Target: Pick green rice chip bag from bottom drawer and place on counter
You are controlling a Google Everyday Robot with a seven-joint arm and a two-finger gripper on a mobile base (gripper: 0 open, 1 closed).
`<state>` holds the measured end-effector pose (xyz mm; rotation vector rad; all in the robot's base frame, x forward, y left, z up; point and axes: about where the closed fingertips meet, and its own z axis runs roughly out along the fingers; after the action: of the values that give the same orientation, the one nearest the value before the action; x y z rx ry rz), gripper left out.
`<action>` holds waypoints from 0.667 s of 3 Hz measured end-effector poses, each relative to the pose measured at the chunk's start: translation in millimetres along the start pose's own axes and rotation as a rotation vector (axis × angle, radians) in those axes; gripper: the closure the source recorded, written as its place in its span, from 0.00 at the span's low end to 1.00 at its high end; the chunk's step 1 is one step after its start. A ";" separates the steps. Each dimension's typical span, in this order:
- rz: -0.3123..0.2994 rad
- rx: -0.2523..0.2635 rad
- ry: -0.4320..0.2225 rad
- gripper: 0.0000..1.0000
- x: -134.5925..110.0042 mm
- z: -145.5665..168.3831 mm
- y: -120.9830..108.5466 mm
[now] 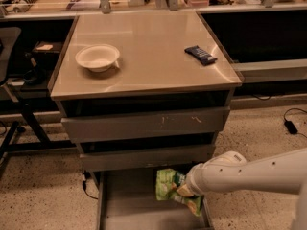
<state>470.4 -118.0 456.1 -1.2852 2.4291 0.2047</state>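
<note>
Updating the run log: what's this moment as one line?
gripper: at bag in open bottom drawer | counter: bowl, blue wrapper | bag not yet on counter

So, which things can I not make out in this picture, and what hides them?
Camera view:
- The gripper, low in the bottom drawer at the green rice chip bag, hides part of the bag.
- The bag's right side is behind the arm, so I cannot tell if it rests on the drawer floor.
- The drawer's front is cut off by the lower edge.
- The print on the dark wrapper on the counter is too small to read.
</note>
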 end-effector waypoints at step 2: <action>-0.032 0.131 -0.039 1.00 -36.3 -88.9 -15.2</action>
<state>477.7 -125.7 552.7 -1.2494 2.3462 0.0599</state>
